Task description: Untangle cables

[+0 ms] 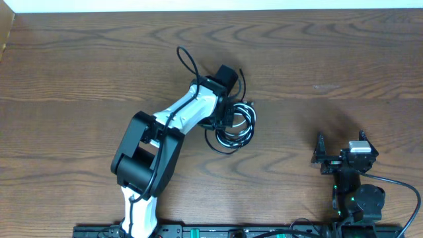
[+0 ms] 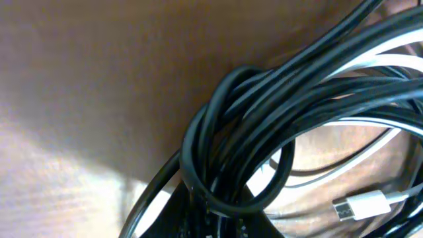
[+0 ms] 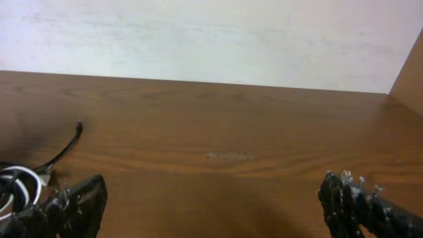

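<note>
Cables [image 2: 297,92] — glossy plastic, table [image 1: 79,66] — grained wood

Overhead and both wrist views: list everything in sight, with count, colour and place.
cables: one tangled bundle, several black and one white, mid-table
white plug: one, white, at the bundle's edge
table: one, brown wood, under everything
wall: one, white, behind the table's far edge
thick cord: one, black, by the right arm's base
left gripper: one, black, shut on the cables
right gripper: one, black, open and empty, right side of the table
</note>
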`<state>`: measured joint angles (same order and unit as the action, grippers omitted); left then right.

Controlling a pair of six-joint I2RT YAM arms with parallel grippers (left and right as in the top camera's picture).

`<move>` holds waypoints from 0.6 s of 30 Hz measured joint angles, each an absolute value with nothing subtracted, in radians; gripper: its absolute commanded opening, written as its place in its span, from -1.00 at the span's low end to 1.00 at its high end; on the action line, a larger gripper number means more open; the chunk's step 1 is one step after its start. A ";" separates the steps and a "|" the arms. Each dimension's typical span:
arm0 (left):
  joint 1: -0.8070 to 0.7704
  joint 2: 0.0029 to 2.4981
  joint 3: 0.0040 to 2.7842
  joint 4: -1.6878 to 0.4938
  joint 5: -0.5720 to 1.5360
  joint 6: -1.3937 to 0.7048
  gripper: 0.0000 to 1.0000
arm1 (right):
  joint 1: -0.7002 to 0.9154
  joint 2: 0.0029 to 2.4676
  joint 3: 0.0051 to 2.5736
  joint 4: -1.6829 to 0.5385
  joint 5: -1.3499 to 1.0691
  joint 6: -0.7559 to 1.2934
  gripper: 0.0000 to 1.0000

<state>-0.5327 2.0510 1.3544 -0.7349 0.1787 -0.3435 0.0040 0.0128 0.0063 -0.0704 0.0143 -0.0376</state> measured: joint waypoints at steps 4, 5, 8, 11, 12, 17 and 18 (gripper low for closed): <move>-0.532 2.043 1.344 -0.746 0.208 -0.344 -0.86 | 0.004 0.013 0.006 -0.070 0.015 -0.037 0.98; -0.532 2.041 1.343 -0.748 0.212 -0.344 -0.85 | 0.004 0.013 0.006 -0.070 0.015 -0.037 0.98; -0.532 2.024 1.328 -0.753 0.229 -0.344 -0.85 | 0.004 0.013 0.006 -0.070 0.015 -0.038 0.98; -0.532 1.991 1.291 -0.760 0.239 -0.344 -0.85 | 0.004 0.013 0.006 -0.070 0.015 -0.038 0.99; -0.532 1.979 1.277 -0.758 0.238 -0.344 -0.85 | 0.004 0.013 0.006 -0.070 0.015 -0.038 0.98; -0.521 1.877 1.229 -0.682 0.230 -0.344 -0.53 | 0.004 0.013 0.006 -0.021 0.015 -0.051 0.99; -0.516 1.847 1.229 -0.665 0.228 -0.344 -0.52 | 0.004 0.013 0.006 -0.009 0.015 -0.054 0.99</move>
<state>-0.5163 1.8473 1.2293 -0.6655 0.2283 -0.3435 0.0040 0.0128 0.0063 -0.0093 0.0151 -0.0540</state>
